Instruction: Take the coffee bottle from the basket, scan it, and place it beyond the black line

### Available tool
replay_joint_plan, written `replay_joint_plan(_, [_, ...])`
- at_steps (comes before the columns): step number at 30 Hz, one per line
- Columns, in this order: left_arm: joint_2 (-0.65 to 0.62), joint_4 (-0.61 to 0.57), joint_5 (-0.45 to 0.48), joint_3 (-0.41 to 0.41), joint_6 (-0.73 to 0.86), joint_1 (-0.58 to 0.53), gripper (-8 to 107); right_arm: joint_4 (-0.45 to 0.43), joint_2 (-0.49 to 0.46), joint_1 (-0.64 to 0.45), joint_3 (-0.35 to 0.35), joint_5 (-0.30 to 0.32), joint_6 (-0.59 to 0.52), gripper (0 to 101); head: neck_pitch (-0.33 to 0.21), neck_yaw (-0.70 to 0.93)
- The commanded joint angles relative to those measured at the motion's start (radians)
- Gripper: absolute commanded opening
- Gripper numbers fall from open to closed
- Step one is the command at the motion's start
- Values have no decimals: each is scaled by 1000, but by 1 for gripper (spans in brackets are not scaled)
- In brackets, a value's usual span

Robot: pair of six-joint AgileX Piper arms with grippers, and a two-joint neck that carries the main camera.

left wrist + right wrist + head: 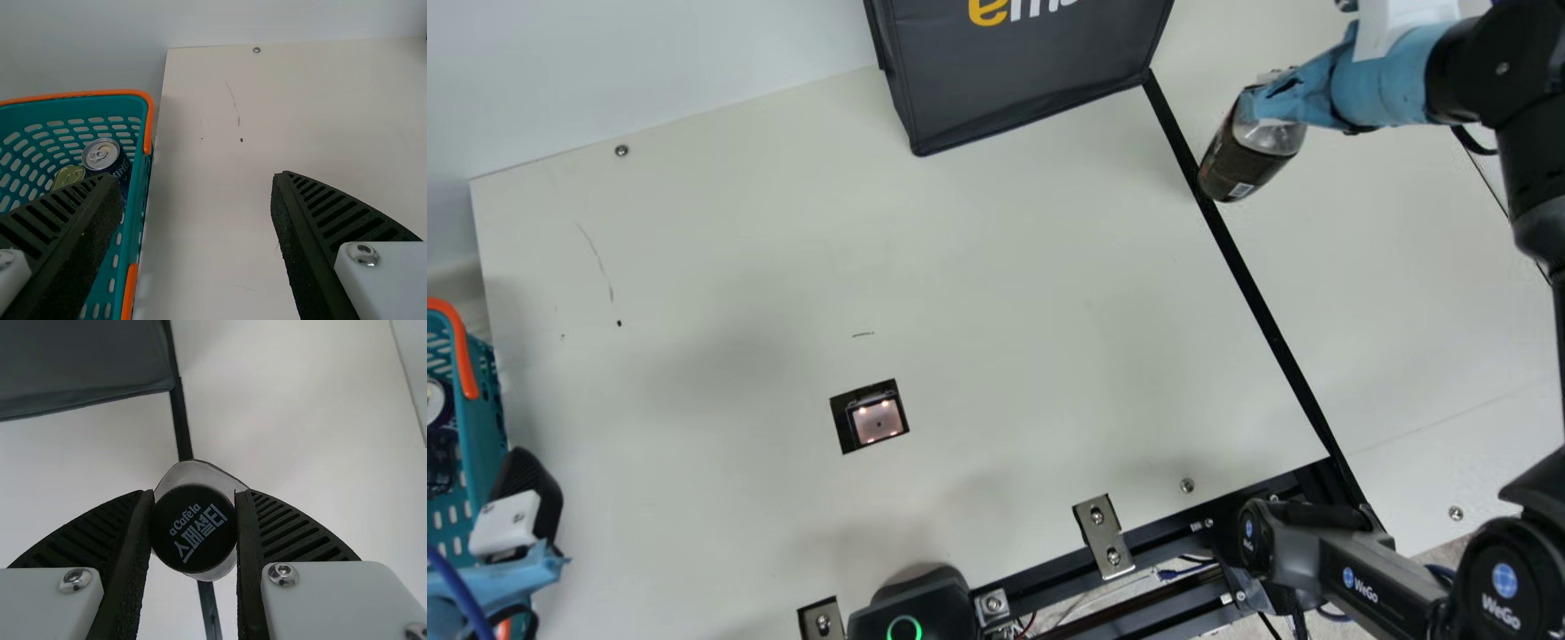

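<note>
One coffee bottle (1243,158) we grasp in our right hand (1267,105), over the black line (1259,302) (our left hand (520,549) gapes).

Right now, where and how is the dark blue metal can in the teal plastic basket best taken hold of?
The dark blue can's upper sides, just under its silver rim, with the left tool coming from above, look best. It seems upright, ring-pull end up; the basket is open above it, while the basket's wall and a yellow-green can crowd its sides.
</note>
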Motion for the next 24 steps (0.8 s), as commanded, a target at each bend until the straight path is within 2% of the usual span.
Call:
replay_joint_plan(1, [0, 0, 0, 0, 0, 0, 90, 2, 4, -27, -3, -2, -7, 0, -27, -2])
replay_joint_plan(14, [0, 0, 0, 0, 0, 0, 90, 4, 30, -106, 0, -27, -20, 0, -27, -2])
replay_joint_plan(24, [0, 0, 0, 0, 0, 0, 90, 9, 32, -127, 38, -65, -15, 0, -27, -2])
